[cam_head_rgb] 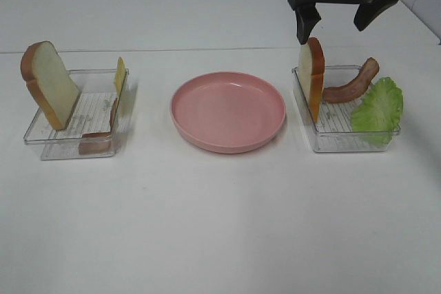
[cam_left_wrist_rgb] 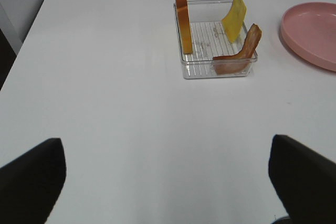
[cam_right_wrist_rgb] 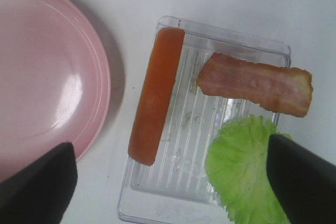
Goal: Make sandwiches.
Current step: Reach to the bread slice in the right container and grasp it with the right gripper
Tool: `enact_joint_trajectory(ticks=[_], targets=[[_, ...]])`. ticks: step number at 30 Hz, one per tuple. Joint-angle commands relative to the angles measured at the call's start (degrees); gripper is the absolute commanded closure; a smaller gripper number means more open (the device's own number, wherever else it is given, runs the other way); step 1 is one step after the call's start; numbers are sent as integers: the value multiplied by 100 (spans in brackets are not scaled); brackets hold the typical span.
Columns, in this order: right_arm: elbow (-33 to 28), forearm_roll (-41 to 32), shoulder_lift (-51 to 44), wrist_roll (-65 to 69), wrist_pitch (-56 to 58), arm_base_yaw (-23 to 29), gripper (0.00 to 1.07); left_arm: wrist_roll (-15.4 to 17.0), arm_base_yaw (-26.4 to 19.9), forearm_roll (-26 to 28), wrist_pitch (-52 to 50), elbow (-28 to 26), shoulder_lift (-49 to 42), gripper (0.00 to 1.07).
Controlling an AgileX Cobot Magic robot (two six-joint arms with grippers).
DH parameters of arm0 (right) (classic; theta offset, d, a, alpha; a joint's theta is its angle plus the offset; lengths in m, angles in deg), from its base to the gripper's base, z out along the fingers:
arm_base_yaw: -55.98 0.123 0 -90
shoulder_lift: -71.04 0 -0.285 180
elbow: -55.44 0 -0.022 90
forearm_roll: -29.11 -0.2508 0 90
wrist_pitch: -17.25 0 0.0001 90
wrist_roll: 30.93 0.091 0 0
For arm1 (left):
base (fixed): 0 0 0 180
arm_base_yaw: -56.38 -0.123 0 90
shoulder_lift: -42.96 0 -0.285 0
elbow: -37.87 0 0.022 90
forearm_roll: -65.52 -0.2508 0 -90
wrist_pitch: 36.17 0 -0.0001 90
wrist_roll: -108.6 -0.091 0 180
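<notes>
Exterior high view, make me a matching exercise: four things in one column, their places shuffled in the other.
Things:
1. cheese slice
2. lettuce
3. pink plate
4. right claw

Places:
A. in the right tray
B. in the air above the bread slice that stands in the right tray
C. in the left tray
D. between those trays

Pairs: 1-C, 2-A, 3-D, 4-B

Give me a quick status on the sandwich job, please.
Left end effector open, empty. Right end effector open, over bread slice in right tray. Pink plate bare. Nothing in the way.
</notes>
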Motion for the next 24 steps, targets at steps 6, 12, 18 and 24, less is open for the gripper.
enact_joint_trajectory(ticks=[6, 12, 18, 24], targets=[[46, -138, 476, 103, -166, 11, 13, 11, -17, 6, -23, 11, -34, 9], [46, -201, 733, 155, -321, 11, 13, 11, -17, 6, -23, 11, -34, 9], [46, -264, 819, 212, -453, 11, 23, 11, -17, 6, -23, 11, -34, 9], [40, -269, 945, 413, -464, 11, 48, 11, -17, 6, -23, 11, -34, 9]])
